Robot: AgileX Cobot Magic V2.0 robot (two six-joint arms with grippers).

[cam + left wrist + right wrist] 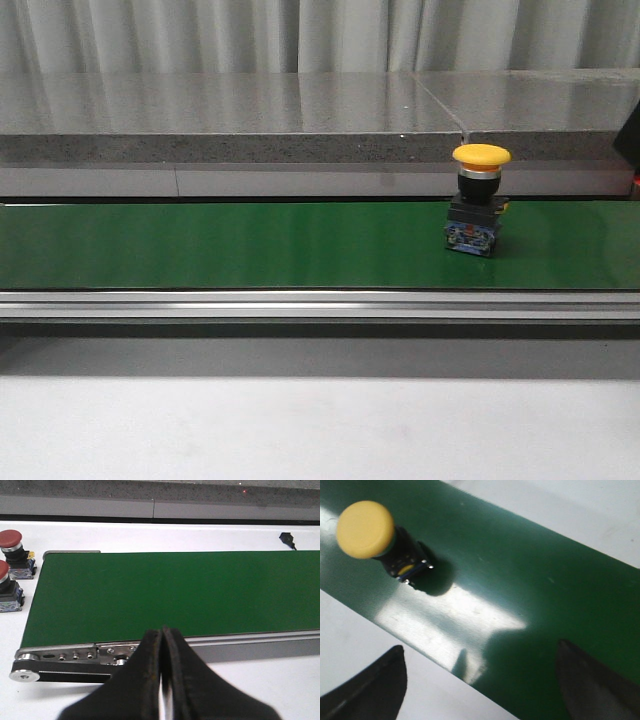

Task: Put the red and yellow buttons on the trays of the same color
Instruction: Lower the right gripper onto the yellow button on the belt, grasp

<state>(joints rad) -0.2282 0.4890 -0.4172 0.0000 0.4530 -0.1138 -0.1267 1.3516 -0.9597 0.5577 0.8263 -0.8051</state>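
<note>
Yellow button (480, 198) stands upright on green belt (220, 245), not yet picked | right claw (480, 680) spread wide, holds nothing, near button | left claw (162, 680) closed, empty | two red buttons (11, 545) on bench beside belt end | trays not visible, sorting seems unfinished

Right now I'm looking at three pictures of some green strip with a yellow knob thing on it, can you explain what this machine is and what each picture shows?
It is a two-armed robot sorting push buttons. The front view looks over a green conveyor belt carrying one yellow button. The other two pictures come from cameras on the wrists. The left gripper is shut and empty, by the belt's end, where two red buttons stand on the white table. The right gripper is open near the yellow button. Nothing is held.
</note>
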